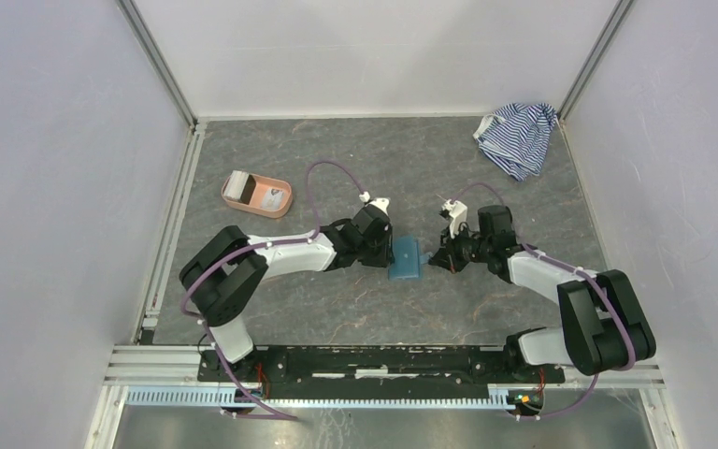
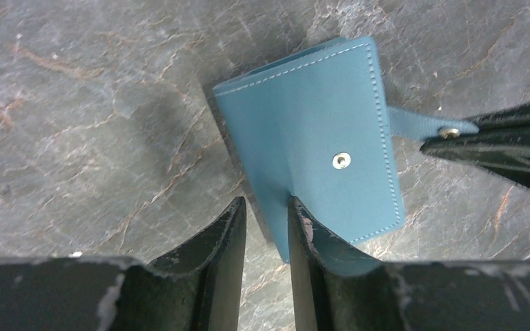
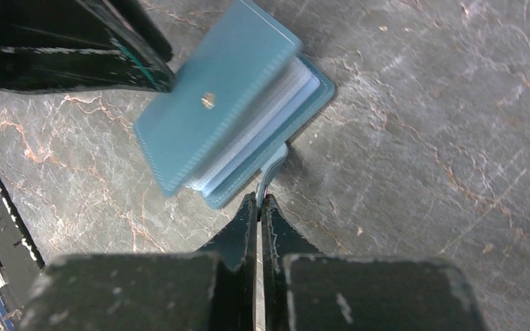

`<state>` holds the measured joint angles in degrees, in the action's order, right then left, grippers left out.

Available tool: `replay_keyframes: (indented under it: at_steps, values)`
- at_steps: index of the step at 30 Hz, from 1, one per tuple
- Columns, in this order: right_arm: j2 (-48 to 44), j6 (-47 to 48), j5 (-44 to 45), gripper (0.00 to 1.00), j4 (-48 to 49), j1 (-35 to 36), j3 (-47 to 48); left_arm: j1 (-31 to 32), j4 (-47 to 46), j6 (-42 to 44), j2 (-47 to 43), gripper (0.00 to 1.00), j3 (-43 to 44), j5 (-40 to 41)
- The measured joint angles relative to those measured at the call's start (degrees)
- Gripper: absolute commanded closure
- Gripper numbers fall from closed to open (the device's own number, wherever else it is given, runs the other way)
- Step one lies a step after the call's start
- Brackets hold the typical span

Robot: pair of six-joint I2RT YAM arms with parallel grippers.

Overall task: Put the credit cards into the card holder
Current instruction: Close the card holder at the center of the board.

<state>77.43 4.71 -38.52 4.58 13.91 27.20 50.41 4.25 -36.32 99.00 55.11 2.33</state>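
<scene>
Credit cards (image 1: 267, 195) lie in the salmon-pink tray (image 1: 254, 210) at the far left of the tabletop (image 1: 337, 140), well apart from the card holder (image 2: 310, 131). By my reading none is loaded yet, and the work is at the opening step, with every card left to fetch. The left gripper (image 2: 265, 207) straddles the edge of the holder's front cover, jaws a little apart; whether they pinch it I cannot tell. The holder sits mid-tabletop between both grippers, its cover raised off pale inner sleeves. The right gripper (image 3: 259, 201) is clenched on the snap tab (image 2: 414, 124). A striped cloth (image 1: 517, 138) lies in the far right corner.
</scene>
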Motion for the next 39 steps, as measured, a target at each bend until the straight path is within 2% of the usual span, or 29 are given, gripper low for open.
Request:
replay_keyframes:
  at_steps: [5, 18, 23, 28, 33, 39]
  values:
    - [-0.44, 2.29, 1.62, 1.00, -0.52, 3.32, 1.25, 0.81, 0.98, 0.00, 3.13, 0.57, 3.52, 0.74]
    - [0.20, 5.66, 5.53, 0.97, -2.80, 8.76, 4.57, 1.60, 3.17, -0.02, 4.79, 0.58, 5.97, 1.90]
    - [3.50, 5.66, 4.57, 0.89, -3.87, 9.18, 7.43, 1.60, 3.13, -0.02, 4.83, 0.58, 5.97, 1.90]
    - [5.62, 5.86, 2.78, 0.72, -4.48, 9.40, 8.57, 1.57, 3.06, -0.02, 5.01, 0.58, 6.01, 1.81]
    - [8.81, 7.39, -3.06, 0.56, -6.45, 10.12, 11.21, 1.57, 2.82, -0.02, 5.27, 0.58, 6.12, 1.62]
    - [9.94, 9.62, -7.56, 0.56, -9.22, 9.94, 13.16, 1.57, 2.80, -0.02, 5.27, 0.58, 6.12, 1.62]
